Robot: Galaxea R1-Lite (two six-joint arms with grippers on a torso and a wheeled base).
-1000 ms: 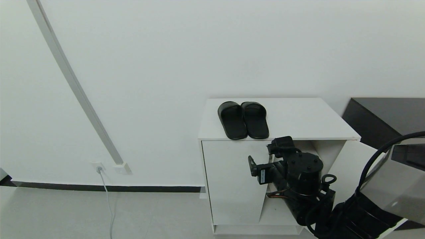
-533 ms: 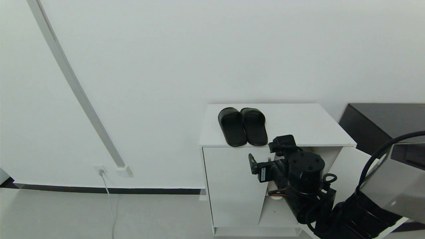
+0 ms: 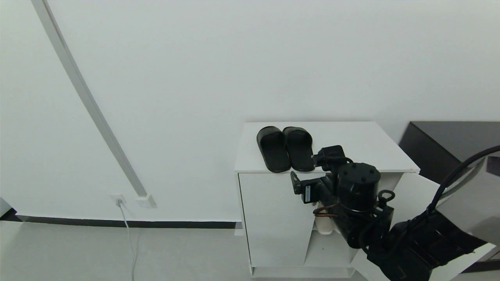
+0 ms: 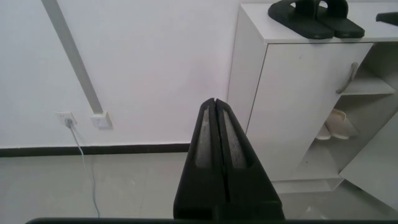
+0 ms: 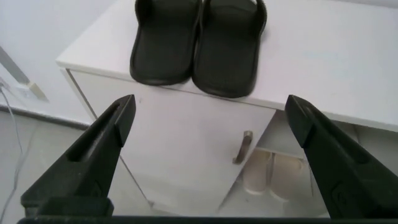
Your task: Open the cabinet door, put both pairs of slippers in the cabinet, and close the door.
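Note:
A pair of black slippers (image 3: 285, 148) lies side by side on top of the white cabinet (image 3: 351, 144), near its front edge. A pale pair of slippers (image 5: 270, 171) rests on a shelf inside, behind the open right door (image 3: 414, 195). The left door (image 3: 273, 218) with its handle (image 5: 242, 146) is closed. My right gripper (image 5: 210, 102) hangs open in front of the cabinet's top edge, level with the black slippers (image 5: 199, 40), and holds nothing. In the head view that gripper (image 3: 310, 169) is just right of the black pair. My left gripper (image 4: 214, 101) is shut and empty, away to the cabinet's left.
A dark piece of furniture (image 3: 449, 144) stands to the right of the cabinet. On the wall to the left, a slanted conduit strip (image 3: 86, 97) runs down to a socket with a cable (image 3: 117, 199) hanging to the floor. Open floor lies left of the cabinet.
The head camera shifted slightly at first. My right gripper has risen from in front of the open compartment to the level of the cabinet's top edge, nearer the black slippers.

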